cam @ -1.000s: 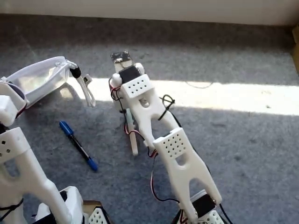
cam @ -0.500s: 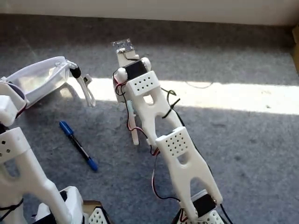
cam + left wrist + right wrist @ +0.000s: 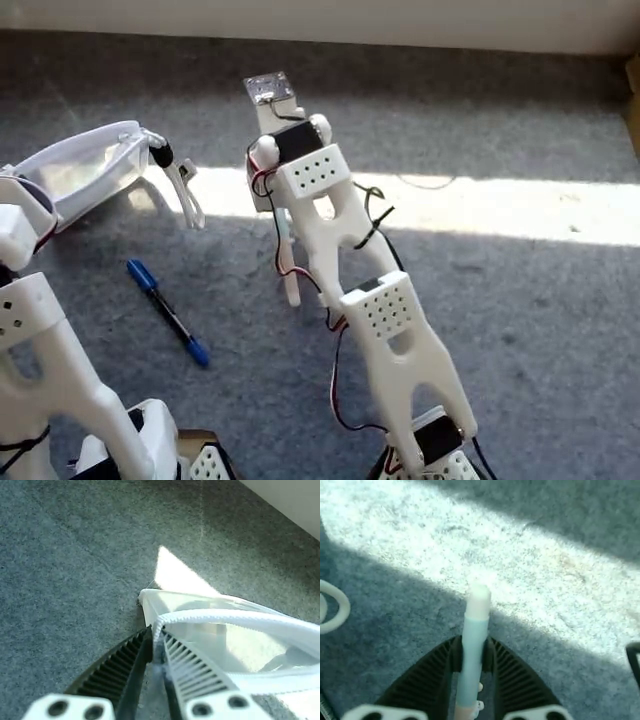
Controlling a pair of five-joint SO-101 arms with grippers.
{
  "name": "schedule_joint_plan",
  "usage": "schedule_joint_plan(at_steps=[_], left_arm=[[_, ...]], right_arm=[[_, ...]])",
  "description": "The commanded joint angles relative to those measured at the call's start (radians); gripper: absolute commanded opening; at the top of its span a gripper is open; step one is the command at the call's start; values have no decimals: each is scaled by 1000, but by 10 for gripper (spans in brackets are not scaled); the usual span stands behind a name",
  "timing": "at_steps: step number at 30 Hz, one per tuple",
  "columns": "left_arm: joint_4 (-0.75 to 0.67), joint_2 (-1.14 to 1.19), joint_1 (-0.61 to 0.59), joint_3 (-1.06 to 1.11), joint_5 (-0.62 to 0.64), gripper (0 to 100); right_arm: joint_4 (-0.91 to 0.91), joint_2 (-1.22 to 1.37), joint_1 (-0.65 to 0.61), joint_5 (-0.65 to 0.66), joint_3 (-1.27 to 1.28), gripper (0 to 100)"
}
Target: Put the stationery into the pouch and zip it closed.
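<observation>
Gripping pale teal pen (image 3: 474, 630), right tool (image 3: 472, 652) clenched on barrel, white tip jutting past fingertips, near centre of grey felt-like worktop (image 3: 520, 300). Opposite, left tool (image 3: 156, 635) clamped on zip edge (image 3: 225, 617) of translucent pouch (image 3: 85, 165), mouth agape at 10 o'clock. Loose blue pen (image 3: 168, 313) lies at 8 o'clock, apart from pouch. 2 pens likely light, rigid, smooth, slip-prone; best pinched mid-barrel. Pouch looks soft, floppy plastic; needs bracing.

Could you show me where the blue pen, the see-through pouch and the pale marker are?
blue pen (image 3: 168, 313), high view, middle of barrel.
pouch (image 3: 85, 170), high view, clear side wall.
pale marker (image 3: 472, 640), right wrist view, light barrel.
</observation>
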Motion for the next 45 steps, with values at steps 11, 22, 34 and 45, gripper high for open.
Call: schedule_joint_plan(at_steps=[11,22,34,45], left_arm=[[-26,-44,179,-8,-37,17],[-25,-50,286,-27,-43,17],[-23,-145,349,4,-84,17],[-18,-142,360,25,-86,17]], right_arm=[[19,-366,10,5,260,5],[18,-481,79,5,305,5],[18,-625,81,-72,306,5],[18,-776,70,-94,401,5]])
